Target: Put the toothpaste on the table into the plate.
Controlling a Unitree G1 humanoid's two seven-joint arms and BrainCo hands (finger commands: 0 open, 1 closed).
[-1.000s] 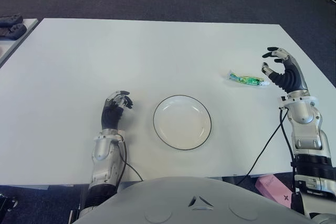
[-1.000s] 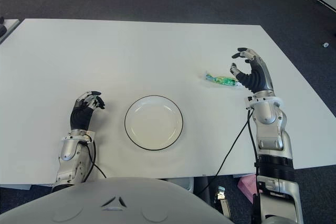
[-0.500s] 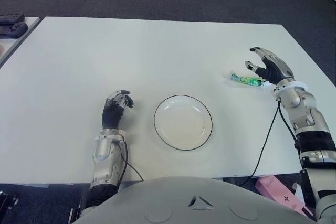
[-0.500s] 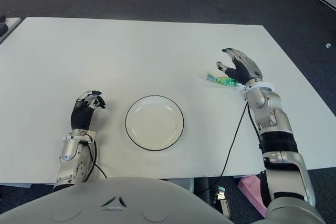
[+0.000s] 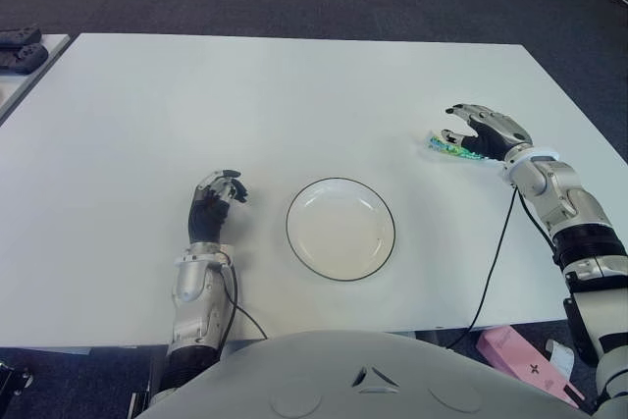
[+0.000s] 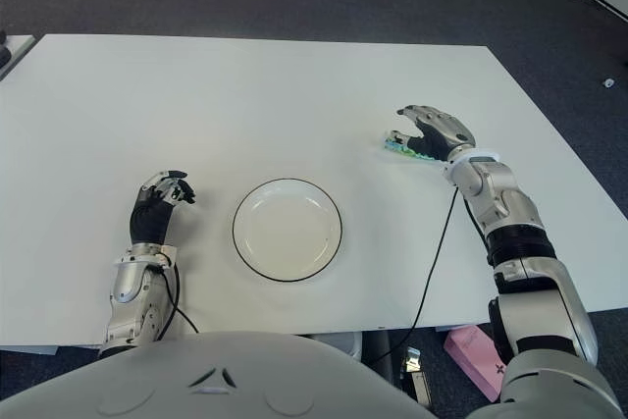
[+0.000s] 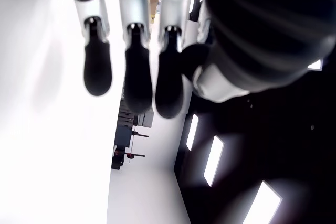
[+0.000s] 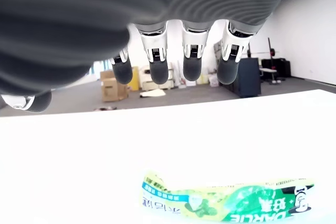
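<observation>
While my right robot hand [image 5: 483,130] hangs over the toothpaste [image 8: 226,201], its fingers [image 8: 191,59] are spread wide and hold nothing. From my right wrist I see the four fingertips and the thumb apart, clear of the tube, which lies flat on the white table [image 5: 294,95] below them. The tube is green, with white print on it. From my head, only its end nearest the plate [image 5: 340,229] shows beyond my fingers; my palm covers the other end. It sits toward my right side of the table, well apart from the plate and farther from me than it.

The plate is white with a dark rim, lies near the table's front edge just before my body, and has nothing in it.

My left robot hand [image 5: 217,199] shows to the left of the plate, near it, with the fingers curled in and holding nothing. Its wrist view shows three dark fingertips [image 7: 137,82] drawn close side by side above the table.

A black cable [image 5: 494,262] runs from my right forearm across the table's front edge and down. On the dark floor to my right, below the table's front edge, lies a pink box [image 5: 512,352]. At my far left, dark items [image 5: 20,48] sit on a second white surface beside the table.
</observation>
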